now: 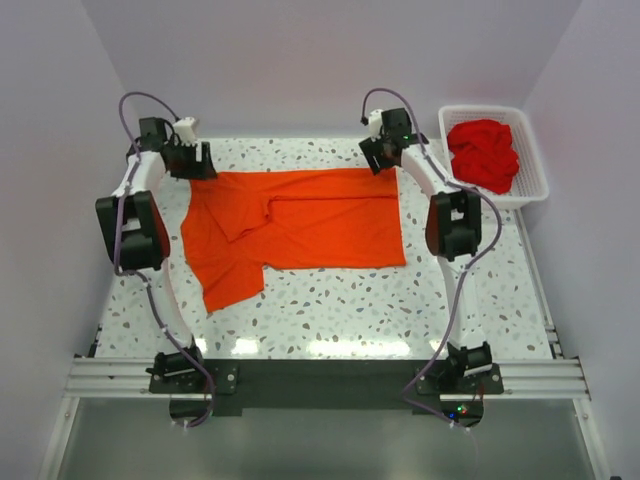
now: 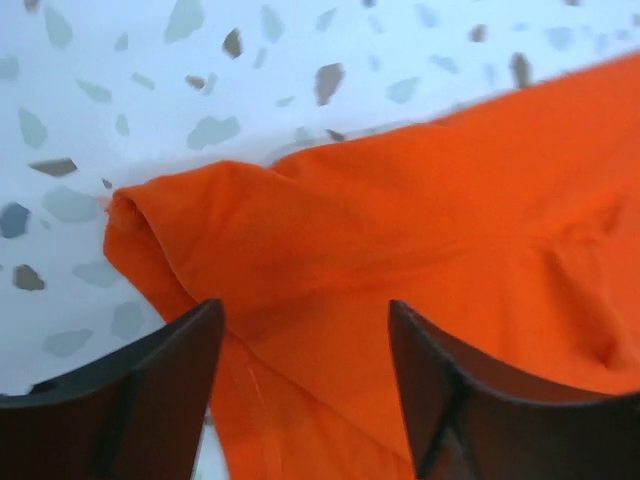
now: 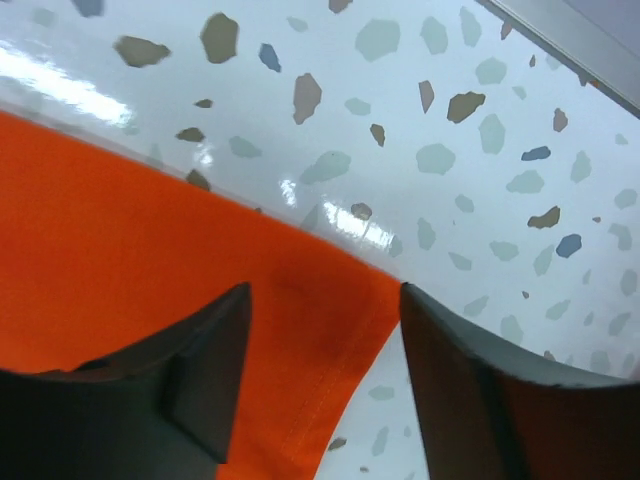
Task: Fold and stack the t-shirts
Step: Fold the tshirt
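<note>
Two claws hang over the far corners. Left claw (image 2: 305, 310) is wide, gripping nothing, so the orange-red t-shirt (image 1: 320, 230) lies flat on the counter (image 1: 350, 310). Right claw (image 3: 325, 292) is slightly less wide. Deeper red t-shirts (image 1: 485, 155) wait in the basket (image 1: 535, 190).

Speckled terrazzo table (image 1: 400, 300); plain pale lilac walls (image 1: 300, 60); aluminium rail (image 1: 100, 378) along near edge.

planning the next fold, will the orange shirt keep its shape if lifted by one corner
Probably floppy: the orange shirt lies flat with soft creases and folded-over layers, so it should drape from a lifted corner. Likely light, being thin cloth. Pushed on the glossy table, it would probably bunch rather than slide.
</note>
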`<state>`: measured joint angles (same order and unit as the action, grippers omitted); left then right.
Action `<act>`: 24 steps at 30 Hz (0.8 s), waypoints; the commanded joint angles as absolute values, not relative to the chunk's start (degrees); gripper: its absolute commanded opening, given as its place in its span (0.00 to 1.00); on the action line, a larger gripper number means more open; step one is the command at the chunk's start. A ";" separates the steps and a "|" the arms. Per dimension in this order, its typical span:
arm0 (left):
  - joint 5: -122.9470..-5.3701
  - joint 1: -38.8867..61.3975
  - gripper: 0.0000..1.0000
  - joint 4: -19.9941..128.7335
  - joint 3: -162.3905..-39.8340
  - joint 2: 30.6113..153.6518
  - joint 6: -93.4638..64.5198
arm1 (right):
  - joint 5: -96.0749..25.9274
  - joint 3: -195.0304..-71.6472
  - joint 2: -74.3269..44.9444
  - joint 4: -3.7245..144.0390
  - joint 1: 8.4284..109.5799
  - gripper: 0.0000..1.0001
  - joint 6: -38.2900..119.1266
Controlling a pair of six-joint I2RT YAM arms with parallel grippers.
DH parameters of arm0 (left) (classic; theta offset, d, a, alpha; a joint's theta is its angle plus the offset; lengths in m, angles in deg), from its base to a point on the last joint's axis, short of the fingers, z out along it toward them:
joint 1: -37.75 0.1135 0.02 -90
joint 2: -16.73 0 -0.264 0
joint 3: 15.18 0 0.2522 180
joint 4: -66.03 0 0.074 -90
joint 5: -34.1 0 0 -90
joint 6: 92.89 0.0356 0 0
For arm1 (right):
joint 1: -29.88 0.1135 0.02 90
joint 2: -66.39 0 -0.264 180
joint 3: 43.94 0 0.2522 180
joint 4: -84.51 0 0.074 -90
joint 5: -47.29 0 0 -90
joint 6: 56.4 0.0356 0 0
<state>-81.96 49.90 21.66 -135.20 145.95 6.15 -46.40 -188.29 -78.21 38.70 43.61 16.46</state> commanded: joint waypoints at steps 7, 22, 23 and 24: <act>-93.08 50.41 1.00 27.90 -125.64 115.37 16.63 | -25.77 -171.63 -45.35 45.09 44.47 0.99 15.86; -99.49 50.41 0.89 -7.40 -98.65 101.37 59.49 | -30.83 -134.02 -25.82 22.82 53.95 0.73 -15.78; -99.49 50.24 0.87 -8.98 -96.81 101.36 62.73 | -33.29 -129.56 -25.37 23.98 54.74 0.68 -16.40; -99.14 49.97 0.83 -10.47 -96.10 101.71 63.54 | -34.18 -128.03 -25.63 25.13 54.92 0.63 -17.45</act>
<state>-96.82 50.07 -2.96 -97.52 105.34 52.96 -27.73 -132.58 -29.25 24.14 53.76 -10.23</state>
